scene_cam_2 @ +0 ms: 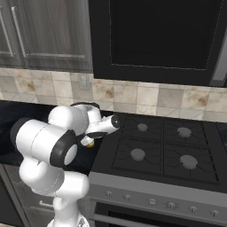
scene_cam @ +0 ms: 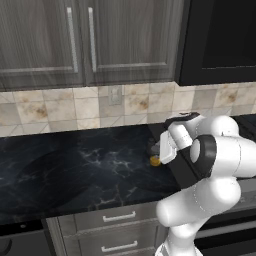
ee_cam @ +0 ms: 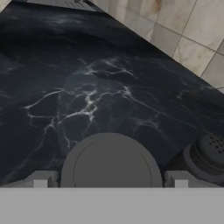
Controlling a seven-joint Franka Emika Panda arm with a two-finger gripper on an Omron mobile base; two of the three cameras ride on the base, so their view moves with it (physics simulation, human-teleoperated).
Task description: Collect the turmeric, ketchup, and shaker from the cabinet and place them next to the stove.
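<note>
The white robot arm reaches down over the black marbled stone desk (scene_cam: pixel 75 170), just left of the black four-burner gas stove (scene_cam_2: pixel 164 148). The gripper (ee_cam: pixel 109 180) hangs directly above the short glass turmeric jar (ee_cam: pixel 111 168), whose round dark grey lid lies between the two fingertips (ee_cam: pixel 41 179). The jaws stand wide, one fingertip on each side of the lid, with a visible gap on both sides. From the left base view, the jar's yellow-orange lower part (scene_cam: pixel 155 161) shows under the hand, standing on the desk close to the stove's edge. The small dark shaker (ee_cam: pixel 208 159) with a perforated rounded top stands upright on the desk just beside the jar. Above, the grey woodgrain wall cabinet (scene_cam: pixel 45 40) has both doors closed.
</note>
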